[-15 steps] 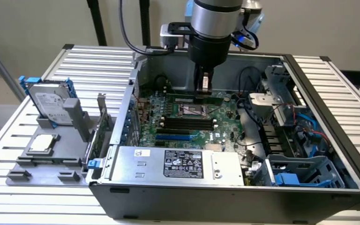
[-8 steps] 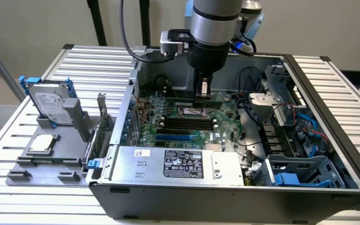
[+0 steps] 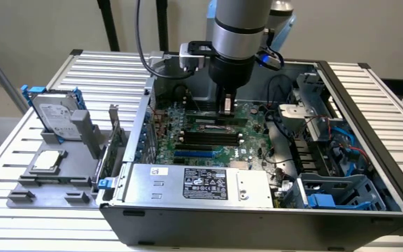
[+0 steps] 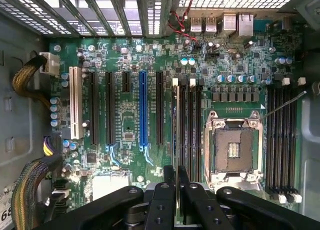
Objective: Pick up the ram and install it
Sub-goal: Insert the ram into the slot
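My gripper [image 3: 226,106] reaches down into the open computer case [image 3: 369,131], over the motherboard [image 3: 251,134]. It is shut on the ram [image 3: 211,118], a thin dark-green stick held on edge. In the wrist view the ram [image 4: 176,130] is seen edge-on between the black fingers [image 4: 162,200]. It runs along the outermost slot of a bank of black memory slots [image 4: 192,125] beside the CPU socket [image 4: 232,150]. I cannot tell whether the ram's lower edge sits in the slot or just above it.
A silver hard drive in a blue frame [image 3: 56,118] and an upright expansion card [image 3: 114,137] stand on a grey fixture [image 3: 48,181] at the exterior view's left. The power supply [image 3: 201,182] fills the case front. Drive cages and cables [image 3: 327,152] line the exterior view's right.
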`<act>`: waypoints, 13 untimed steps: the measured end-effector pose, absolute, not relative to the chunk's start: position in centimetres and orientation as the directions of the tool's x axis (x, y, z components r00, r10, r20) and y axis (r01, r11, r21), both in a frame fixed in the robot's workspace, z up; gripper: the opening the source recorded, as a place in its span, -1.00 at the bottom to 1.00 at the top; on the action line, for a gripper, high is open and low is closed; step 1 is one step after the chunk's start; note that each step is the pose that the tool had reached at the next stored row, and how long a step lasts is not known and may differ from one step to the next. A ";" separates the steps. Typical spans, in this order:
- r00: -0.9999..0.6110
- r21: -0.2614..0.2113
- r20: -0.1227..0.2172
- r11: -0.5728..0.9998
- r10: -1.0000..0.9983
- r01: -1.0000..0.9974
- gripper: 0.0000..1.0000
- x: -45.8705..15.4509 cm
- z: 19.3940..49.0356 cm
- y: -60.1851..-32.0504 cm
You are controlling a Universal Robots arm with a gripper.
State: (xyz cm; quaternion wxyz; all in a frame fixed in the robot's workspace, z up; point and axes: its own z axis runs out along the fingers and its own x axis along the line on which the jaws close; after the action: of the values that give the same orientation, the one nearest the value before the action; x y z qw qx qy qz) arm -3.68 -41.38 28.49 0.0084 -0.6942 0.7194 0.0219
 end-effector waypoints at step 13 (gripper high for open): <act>-0.030 0.020 -0.042 0.029 -0.999 -0.999 -0.73 -3.7 26.1 -41.4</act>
State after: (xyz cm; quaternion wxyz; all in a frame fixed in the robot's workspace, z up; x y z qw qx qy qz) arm -3.68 -41.37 26.12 0.0083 -0.6965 0.7172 0.0219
